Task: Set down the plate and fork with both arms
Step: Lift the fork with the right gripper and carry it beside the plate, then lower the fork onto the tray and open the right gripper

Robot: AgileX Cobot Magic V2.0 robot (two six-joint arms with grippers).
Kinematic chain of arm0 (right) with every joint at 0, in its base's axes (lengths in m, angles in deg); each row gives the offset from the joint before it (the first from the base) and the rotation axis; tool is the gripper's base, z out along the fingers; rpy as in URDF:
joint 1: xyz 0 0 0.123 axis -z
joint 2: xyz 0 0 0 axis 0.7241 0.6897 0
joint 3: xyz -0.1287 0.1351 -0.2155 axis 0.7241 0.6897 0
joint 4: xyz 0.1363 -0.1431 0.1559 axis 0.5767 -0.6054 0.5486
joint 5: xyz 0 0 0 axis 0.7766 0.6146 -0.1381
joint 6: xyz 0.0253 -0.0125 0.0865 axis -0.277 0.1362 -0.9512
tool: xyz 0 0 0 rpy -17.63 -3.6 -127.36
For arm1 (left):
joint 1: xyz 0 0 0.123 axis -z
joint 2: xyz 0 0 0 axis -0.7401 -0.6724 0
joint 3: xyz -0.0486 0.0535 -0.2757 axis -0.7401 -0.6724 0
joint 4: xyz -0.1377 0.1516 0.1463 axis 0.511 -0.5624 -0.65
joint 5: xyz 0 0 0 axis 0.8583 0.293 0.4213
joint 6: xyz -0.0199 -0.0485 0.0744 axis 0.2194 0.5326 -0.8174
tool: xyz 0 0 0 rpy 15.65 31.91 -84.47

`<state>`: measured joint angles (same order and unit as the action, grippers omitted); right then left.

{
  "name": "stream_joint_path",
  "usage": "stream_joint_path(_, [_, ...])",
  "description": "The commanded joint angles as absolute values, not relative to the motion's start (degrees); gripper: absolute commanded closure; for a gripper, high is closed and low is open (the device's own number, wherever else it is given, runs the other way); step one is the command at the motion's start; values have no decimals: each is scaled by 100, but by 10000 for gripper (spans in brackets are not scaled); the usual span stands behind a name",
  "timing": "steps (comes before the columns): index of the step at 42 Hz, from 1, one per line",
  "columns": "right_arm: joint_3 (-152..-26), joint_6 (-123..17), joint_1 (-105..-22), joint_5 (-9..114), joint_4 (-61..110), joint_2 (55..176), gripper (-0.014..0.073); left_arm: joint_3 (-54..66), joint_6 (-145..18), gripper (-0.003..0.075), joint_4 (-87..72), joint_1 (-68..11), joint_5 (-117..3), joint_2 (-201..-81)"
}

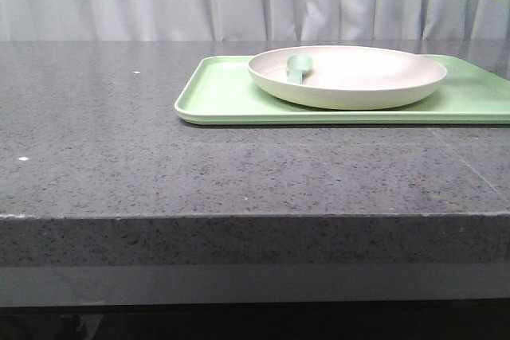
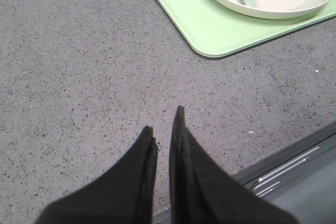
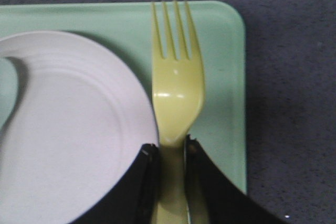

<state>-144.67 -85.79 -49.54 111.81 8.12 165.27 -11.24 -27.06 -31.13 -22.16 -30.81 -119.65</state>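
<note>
- The right gripper point(image 3: 171, 148) pinches the handle of the fork point(image 3: 176, 85), tines pointing toward the top of the right wrist frame; in the front view only a yellow tip shows at the upper right corner, high above the table.
- The plate point(image 1: 358, 85) sits on the tray point(image 1: 227, 101) in the right half of the front frame, with a spoon point(image 1: 298, 68) lying inside it near its left rim.
- The left gripper point(image 2: 165, 124) hovers over bare table point(image 1: 119, 133) at the lower centre of its wrist frame, fingers nearly pressed together and holding nothing, well apart from the tray.
- Risk: the fork hangs right beside the plate's edge (the handle is just right of the rim in the right wrist view), so a crooked drop could land it half on the rim and let it tip or slide.
- Risk: the grip is only on the slim handle, so the fork could swivel between the fingers during descent.
- Risk: a late release could press the tines into the tray and shift it.
</note>
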Motion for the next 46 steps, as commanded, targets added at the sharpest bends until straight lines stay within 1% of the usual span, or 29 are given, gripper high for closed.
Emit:
stream_joint_path(1, [-14351,-8373,-4743,11679,760,16227,487,-970,-2651,659,-3103,-2227,-3502,-11956])
stream_joint_path(10, [-13907,-8014,-4527,11679,1126,16542,487,-970,-2651,659,-3103,-2227,-3513,-11956])
stream_joint_path(20, [-13888,-7780,-4527,11623,1521,17061,487,-970,-2651,659,-3103,-2227,-3513,-11956])
stream_joint_path(29, [-13888,-7774,-4527,11609,1521,17182,470,-970,-2651,659,-3103,-2227,-3500,-11956])
stream_joint_path(33, [-13888,-7774,-4527,11619,1521,17186,412,-970,-2651,659,-3103,-2227,-3488,-11956])
stream_joint_path(37, [-13888,-7762,-4527,11619,1521,17186,319,-970,-2651,659,-3103,-2227,-3488,-11956])
stream_joint_path(41, [-13888,-7762,-4527,11586,1521,17186,257,-970,-2651,659,-3103,-2227,-3488,-11956])
stream_joint_path(46, [-13888,-7762,-4527,11494,1521,17186,242,-970,-2651,659,-3090,-2227,-3488,-11956])
